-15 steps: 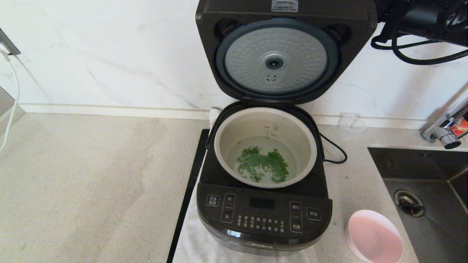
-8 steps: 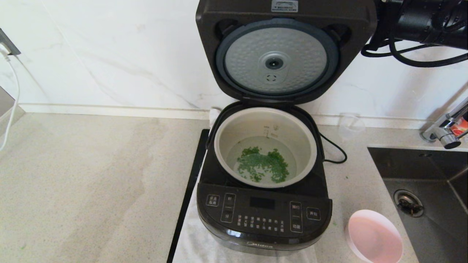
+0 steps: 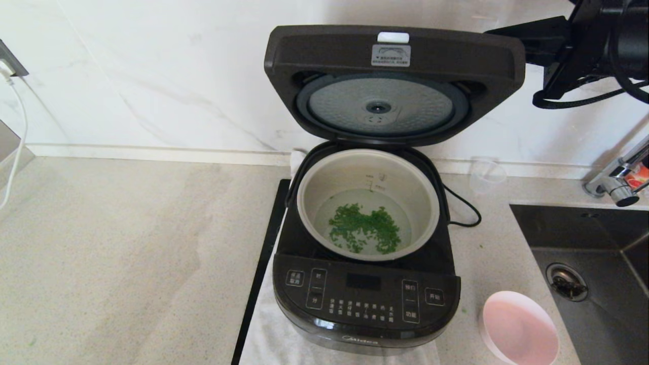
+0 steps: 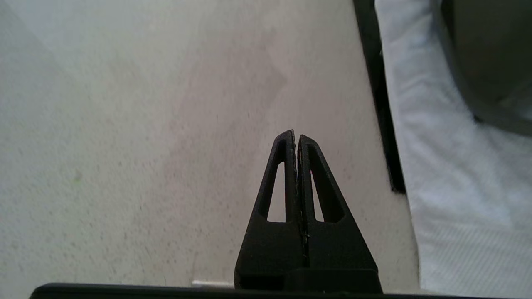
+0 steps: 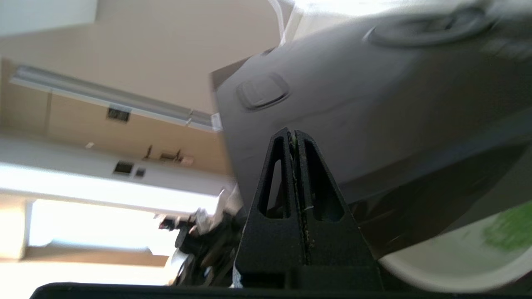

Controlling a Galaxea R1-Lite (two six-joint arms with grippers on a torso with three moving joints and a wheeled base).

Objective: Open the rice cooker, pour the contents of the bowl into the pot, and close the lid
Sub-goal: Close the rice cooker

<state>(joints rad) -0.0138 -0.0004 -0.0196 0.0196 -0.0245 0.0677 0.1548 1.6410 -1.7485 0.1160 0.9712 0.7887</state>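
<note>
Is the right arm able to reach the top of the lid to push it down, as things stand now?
Probably yes. The right pincer, shut, is already at the back of the half-lowered lid, with nothing between them; whether they touch is unclear.
</note>
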